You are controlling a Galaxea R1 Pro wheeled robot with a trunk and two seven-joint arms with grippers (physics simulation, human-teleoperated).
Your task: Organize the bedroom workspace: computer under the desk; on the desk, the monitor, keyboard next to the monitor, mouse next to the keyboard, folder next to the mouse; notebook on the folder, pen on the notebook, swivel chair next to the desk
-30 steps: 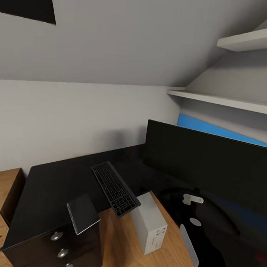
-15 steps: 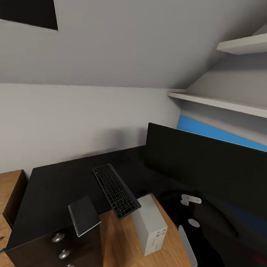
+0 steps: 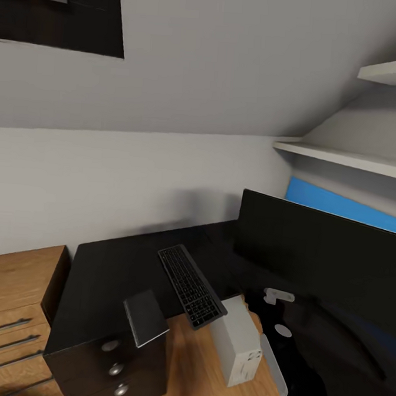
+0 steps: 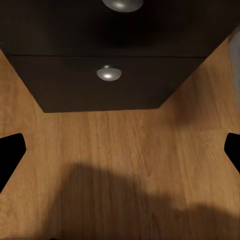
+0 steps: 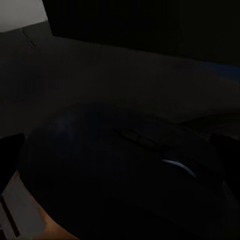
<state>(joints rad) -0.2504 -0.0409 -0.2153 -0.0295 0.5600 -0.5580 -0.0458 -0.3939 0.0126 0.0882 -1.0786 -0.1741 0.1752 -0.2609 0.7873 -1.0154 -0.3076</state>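
While the head camera looked down over the long black L-shaped desk (image 3: 107,274), the flat black rectangular keyboard with dark keys (image 3: 192,286) lay on the top, slanted, its near end jutting past the desk's front edge; at about seven o'clock from it the thin dark grey rectangular notebook (image 3: 147,317) sat tilted on the corner above the black drawers with round silver knobs (image 3: 115,369); at about five o'clock from the keyboard the light grey box-shaped computer tower (image 3: 241,343) stood on the wooden floor (image 3: 191,375), just beside the desk's edge; at three o'clock the wide black flat monitor (image 3: 323,260) stood on the desk, and a bright blue strip (image 3: 339,202) showed above its top edge, though what it was I could not tell; a low wooden chest of drawers (image 3: 14,291) stood at nine o'clock, touching the desk's end; the left gripper (image 4: 120,150) hung over the floor before the black drawers, its black fingertips (image 4: 10,152) spread wide with nothing between them; the right gripper (image 5: 119,150) sat close over a dark rounded mouse (image 5: 125,165), but in that gloom I could not tell whether it pinched the mouse or was apart.
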